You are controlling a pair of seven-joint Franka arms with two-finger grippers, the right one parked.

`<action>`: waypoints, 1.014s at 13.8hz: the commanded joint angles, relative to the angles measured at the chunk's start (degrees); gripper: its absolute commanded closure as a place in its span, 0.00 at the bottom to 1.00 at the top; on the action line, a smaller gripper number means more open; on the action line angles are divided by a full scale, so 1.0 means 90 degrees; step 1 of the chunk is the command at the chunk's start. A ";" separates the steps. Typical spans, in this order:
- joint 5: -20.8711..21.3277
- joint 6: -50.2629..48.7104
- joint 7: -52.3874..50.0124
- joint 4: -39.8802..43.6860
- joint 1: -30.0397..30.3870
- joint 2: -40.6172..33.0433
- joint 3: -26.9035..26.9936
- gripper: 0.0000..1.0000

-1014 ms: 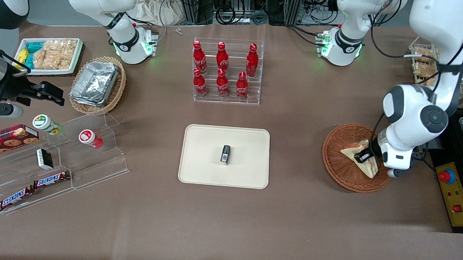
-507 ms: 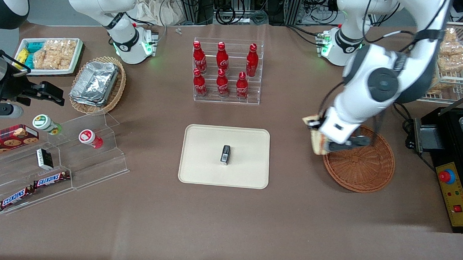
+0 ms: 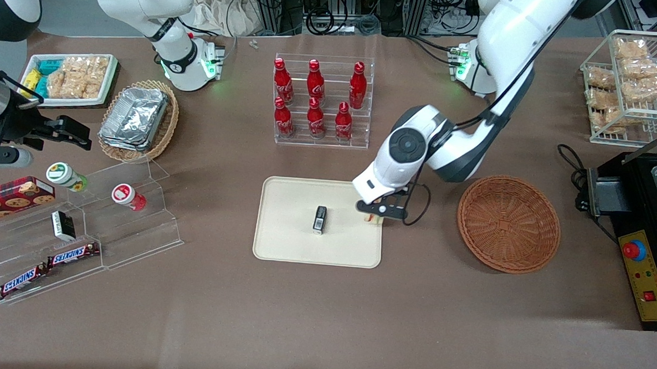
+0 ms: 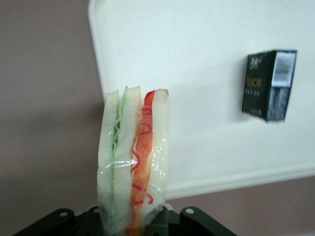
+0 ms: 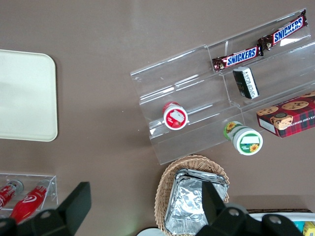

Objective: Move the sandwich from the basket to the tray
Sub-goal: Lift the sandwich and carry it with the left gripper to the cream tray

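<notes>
Swinging away from the basket in the last half second, the left arm now hangs its claw over the tray edge nearest the basket, and the basket sits bare. That claw is clamped on the sandwich, held on edge in its clear wrap, clear of the tray with a corner of it below. So the lift and carry look done; lowering and letting go remain. A small black packet sits mid-tray, leaving free space beside it. Around them, the brown counter carries a bottle rack and snack shelves.
</notes>
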 commanded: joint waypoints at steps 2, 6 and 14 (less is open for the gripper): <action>0.0494 0.0313 -0.0225 0.0430 -0.0105 0.0571 0.0036 0.81; 0.0593 0.0402 -0.0478 0.0557 -0.0095 0.0749 0.0055 0.00; 0.0291 -0.1712 -0.0381 0.1257 0.0762 -0.0812 0.0007 0.00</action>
